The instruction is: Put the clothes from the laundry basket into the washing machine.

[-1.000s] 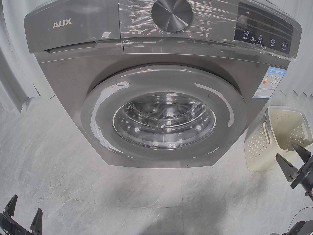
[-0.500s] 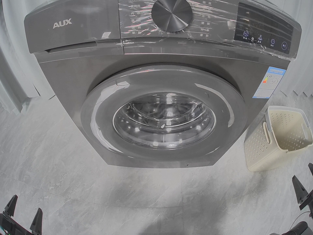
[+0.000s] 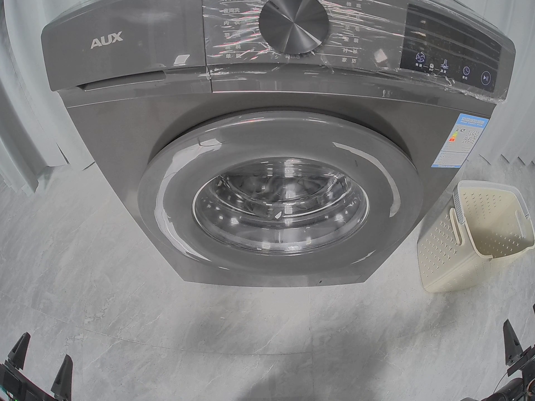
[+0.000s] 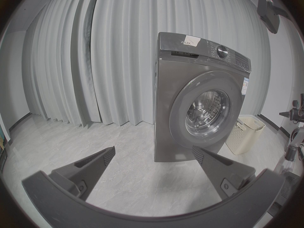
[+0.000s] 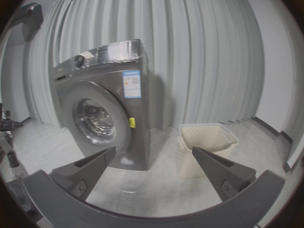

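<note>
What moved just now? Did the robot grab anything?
The right pincer pulled back from in front of the basket, down toward the robot. It is open and holds nothing, so nothing was grabbed. The left pincer stayed low and open. The washing machine kept its door shut, and the basket did not move.
</note>
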Tool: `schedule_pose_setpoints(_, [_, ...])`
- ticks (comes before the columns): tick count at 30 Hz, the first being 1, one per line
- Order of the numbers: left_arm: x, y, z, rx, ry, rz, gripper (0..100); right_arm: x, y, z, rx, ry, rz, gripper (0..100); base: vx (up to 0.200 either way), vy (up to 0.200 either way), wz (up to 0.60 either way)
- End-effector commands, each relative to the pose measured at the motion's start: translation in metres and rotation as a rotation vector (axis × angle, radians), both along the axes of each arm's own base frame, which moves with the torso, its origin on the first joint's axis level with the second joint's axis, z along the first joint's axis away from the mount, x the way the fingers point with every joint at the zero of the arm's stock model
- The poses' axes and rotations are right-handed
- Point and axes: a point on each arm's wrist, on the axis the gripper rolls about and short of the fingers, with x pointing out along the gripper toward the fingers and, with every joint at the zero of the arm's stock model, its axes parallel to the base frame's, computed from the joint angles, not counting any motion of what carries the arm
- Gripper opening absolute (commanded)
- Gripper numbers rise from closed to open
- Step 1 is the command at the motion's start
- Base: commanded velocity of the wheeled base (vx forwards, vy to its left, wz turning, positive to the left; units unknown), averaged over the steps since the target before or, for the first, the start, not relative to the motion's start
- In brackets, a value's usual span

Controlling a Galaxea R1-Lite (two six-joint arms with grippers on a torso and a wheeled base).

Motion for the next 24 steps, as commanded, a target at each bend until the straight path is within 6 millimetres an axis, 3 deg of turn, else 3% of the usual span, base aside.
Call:
schedule_pose_setpoints(1, [0.0002, 0.0, -0.0052, -0.001, 0.003, 0.001, 100, -0.0006, -0.0017, -0.012, -0.013, 0.065, -0.083, 100, 0.0, 0.0, 0.0])
schedule_pose_setpoints(16, [0.0002, 0.0, -0.0052, -0.004, 0.003, 0.001, 100, -0.0064, -0.0021, -0.0135, -0.088, -0.003, -0.019, 100, 0.0, 0.0, 0.0])
schedule_pose_setpoints(24, [0.0002, 0.0, -0.0052, -0.007, 0.003, 0.001, 100, -0.0075, -0.0079, -0.0137, -0.022, 0.002, -0.283, 100, 0.0, 0.0, 0.0])
